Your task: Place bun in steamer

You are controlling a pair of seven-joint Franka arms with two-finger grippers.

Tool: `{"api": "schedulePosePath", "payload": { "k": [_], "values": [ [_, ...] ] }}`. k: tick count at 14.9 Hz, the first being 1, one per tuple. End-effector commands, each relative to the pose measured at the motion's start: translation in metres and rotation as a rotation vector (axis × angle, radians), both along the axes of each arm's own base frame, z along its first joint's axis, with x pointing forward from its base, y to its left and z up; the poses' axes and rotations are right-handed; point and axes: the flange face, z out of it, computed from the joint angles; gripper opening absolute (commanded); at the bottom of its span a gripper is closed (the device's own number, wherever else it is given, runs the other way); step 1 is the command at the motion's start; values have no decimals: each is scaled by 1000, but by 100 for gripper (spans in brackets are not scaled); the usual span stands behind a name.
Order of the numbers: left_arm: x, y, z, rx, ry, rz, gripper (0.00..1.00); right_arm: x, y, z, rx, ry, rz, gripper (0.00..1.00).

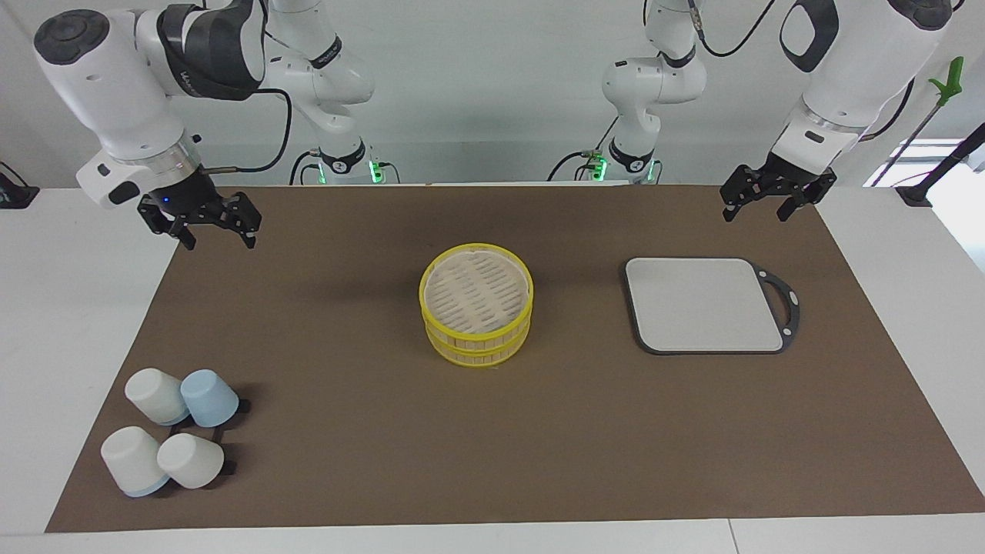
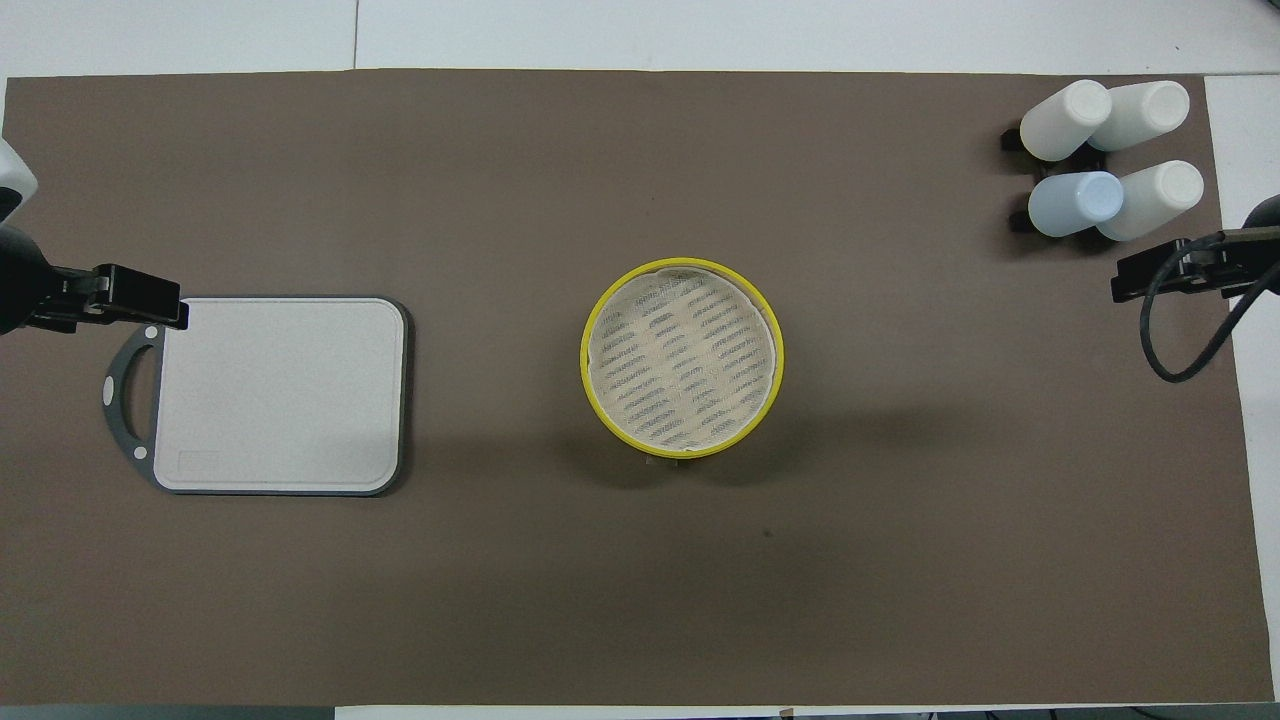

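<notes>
Both open, left end effector [image 1: 777, 201], right end effector [image 1: 206, 223], empty

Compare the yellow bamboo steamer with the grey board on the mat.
The steamer is round with bright yellow rims; the board is rectangular with a dark border and a handle loop. The steamer stands tall, stacked in tiers, while the board lies flat and thin. The steamer sits mid-mat; the board lies toward the left arm's end. Both rest on the brown mat, carry nothing visible, and neither is touched by a gripper.
</notes>
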Motion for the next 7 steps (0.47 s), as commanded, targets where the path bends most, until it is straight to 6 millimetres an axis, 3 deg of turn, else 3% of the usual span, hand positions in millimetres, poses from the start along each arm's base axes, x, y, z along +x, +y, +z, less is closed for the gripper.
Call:
{"api": "schedulePosePath", "payload": {
  "k": [1,7],
  "values": [
    [-6,4,2,12,-19,-11,100,-2,-4,1,12,9,12,100],
    [-6,4,2,12,-19,-11,100,-3,-2,0,15,12,10,100]
  ]
}}
